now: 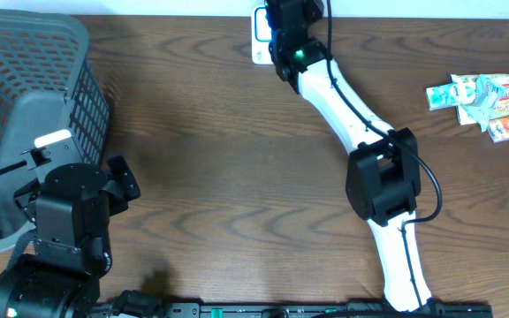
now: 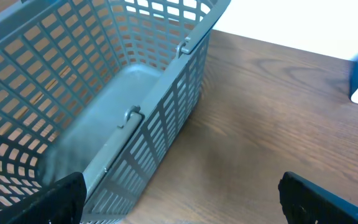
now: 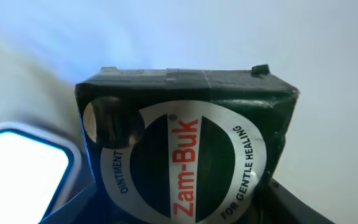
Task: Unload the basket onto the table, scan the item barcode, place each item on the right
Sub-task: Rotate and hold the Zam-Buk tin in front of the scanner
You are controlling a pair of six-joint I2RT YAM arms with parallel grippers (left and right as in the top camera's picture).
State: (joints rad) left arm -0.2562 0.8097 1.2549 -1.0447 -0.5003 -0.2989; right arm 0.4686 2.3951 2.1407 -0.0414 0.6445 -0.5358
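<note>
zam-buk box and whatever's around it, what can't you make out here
Zam-Buk box, right wrist view: the lower part is cut off by the frame edge, and no barcode shows on the visible face.
Same box, overhead view: out of view beyond the top edge.
White device, likely the scanner, overhead view: mostly covered by the right arm. The right wrist view shows only a blurred bright corner.
Packets, overhead view: print too small to read.

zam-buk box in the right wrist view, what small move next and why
Probably ease the right hand sideways toward the scanner: it grips the Zam-Buk box, and the scanner's lit window sits off to the box's lower left, not facing it.
</note>
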